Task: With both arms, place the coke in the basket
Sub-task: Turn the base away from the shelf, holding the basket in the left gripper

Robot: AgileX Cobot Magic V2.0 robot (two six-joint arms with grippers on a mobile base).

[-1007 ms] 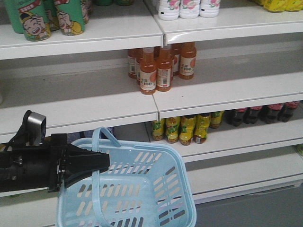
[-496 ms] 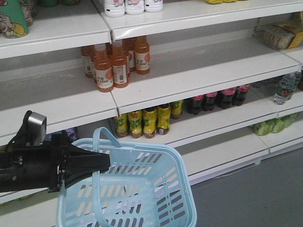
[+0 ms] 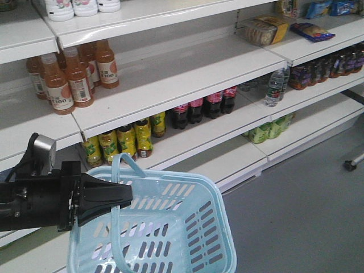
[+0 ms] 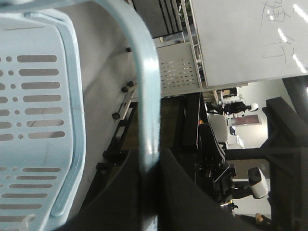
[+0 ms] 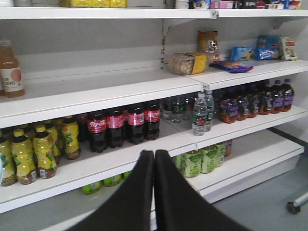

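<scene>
The light blue basket hangs in front of the shelves by its loop handle. My left gripper is shut on that handle; in the left wrist view the handle runs down between the black fingers of the left gripper, with the slotted basket wall to the left. The basket looks empty. My right gripper is shut with nothing in it, pointing at the shelves. The coke is in view on the middle shelf.
White shelving fills the view. Orange drink bottles stand upper left, yellow bottles and dark red-labelled soda bottles on the middle shelf, water bottles and green cartons further right. Grey floor lies at the right.
The whole shelf scene has slid left in the front view, bringing the dark soda bottles, water and snack shelves into sight. The left gripper and basket keep their place in the frame.
</scene>
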